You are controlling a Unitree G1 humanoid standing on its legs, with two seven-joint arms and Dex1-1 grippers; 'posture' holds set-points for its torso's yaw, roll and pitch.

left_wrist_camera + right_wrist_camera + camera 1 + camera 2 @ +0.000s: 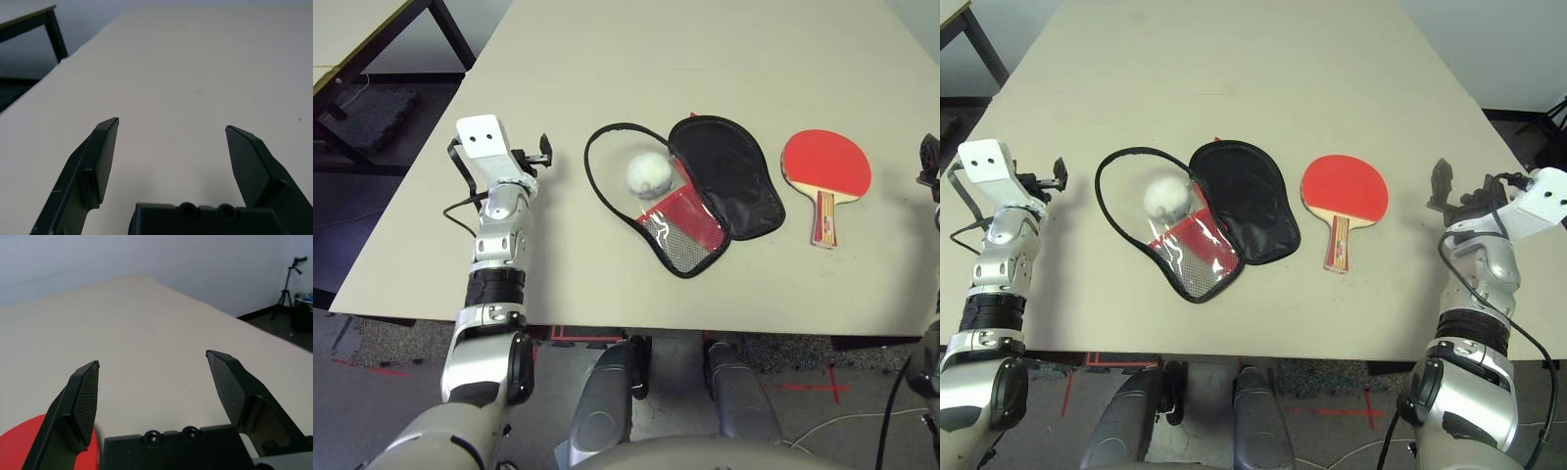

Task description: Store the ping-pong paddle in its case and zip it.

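1. Case (1244, 201): unzipped, spread on the table; my landmark.
2. Paddle (1344, 188): right of the case, red face up.
3. My left (172, 122) and right (152, 356) grippers: fingers apart, empty, flanking the case.

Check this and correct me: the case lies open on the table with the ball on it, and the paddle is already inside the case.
The paddle is not inside the case; the right eye view shows it beside it, on the bare table.
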